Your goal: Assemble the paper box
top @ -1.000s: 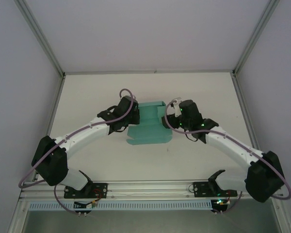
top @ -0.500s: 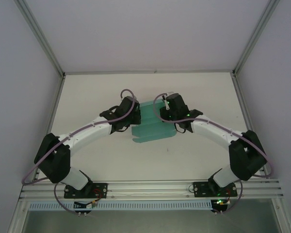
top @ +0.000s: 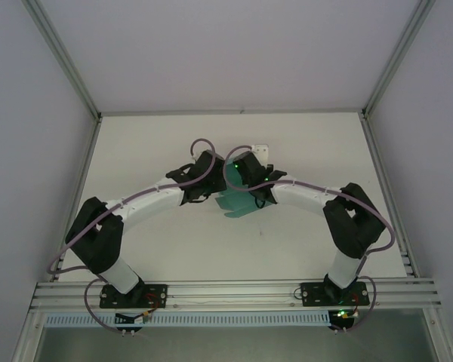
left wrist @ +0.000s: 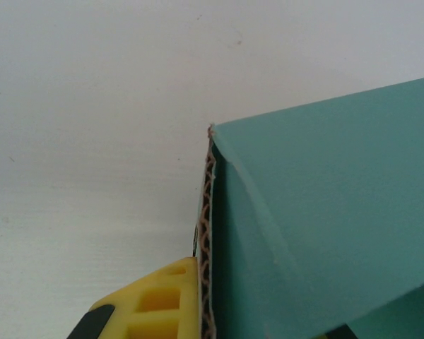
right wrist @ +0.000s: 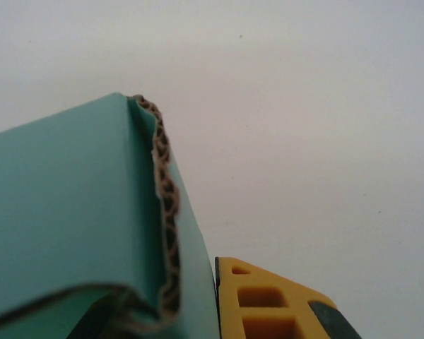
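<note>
The paper box (top: pixel 234 204) is sitting near the middle of the tabletop (top: pixel 136 151). From above it is showing as a small teal patch poking out toward 6 o'clock from under the two wrists. The left gripper (top: pixel 210 181) is bearing on it from its 10 o'clock and the right gripper (top: pixel 248 179) from its 1 o'clock, the two nearly meeting over it. At this height the wrist housings are hiding the fingers.

The wrist cameras are giving what the overhead one is not. In the left wrist view the box is filling the 3 to 5 o'clock part as a smooth, matte teal panel with a faint diagonal crease. Its cut edge is running upright and showing brown corrugated fluting. A yellow finger (left wrist: pixel 159 307) with moulded hollows is pressing against that edge from 7 o'clock, so the left fingers are pinching the board. In the right wrist view the teal panel is lying toward 9 o'clock, its fluted edge bowing in a wave. A yellow finger (right wrist: pixel 265 304) is standing right against it at 5 o'clock, the right fingers likewise pinching the board.

The tabletop is showing plain matte white. The left arm (top: pixel 143 204) and right arm (top: pixel 309 197) are arching inward, white with black joints.
</note>
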